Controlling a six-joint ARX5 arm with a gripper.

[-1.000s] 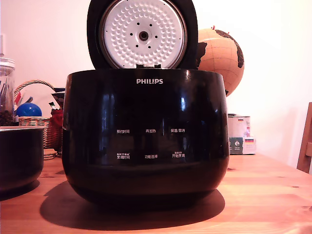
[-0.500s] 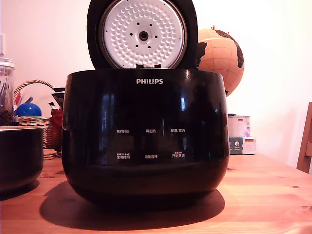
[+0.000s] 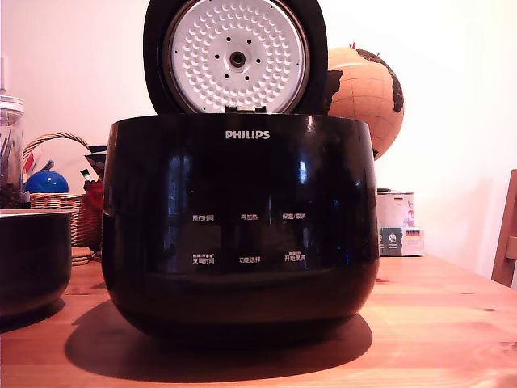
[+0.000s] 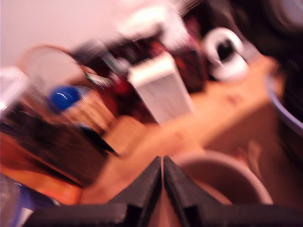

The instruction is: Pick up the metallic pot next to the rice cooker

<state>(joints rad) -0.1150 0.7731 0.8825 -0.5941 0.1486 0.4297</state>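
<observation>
Metallic pot [image 3: 32, 259] sits on the wooden table [image 3: 436, 323] at the exterior view's left edge, just beside the rice cooker [image 3: 241, 226], whose lid stands open. My gripper [image 4: 163, 163] shows only in the blurred wrist view, jaws pressed together, holding nothing, over a pale round rim that looks like the pot's. Approach step, I judge. Next: open the jaws, line up on the rim, descend.
</observation>
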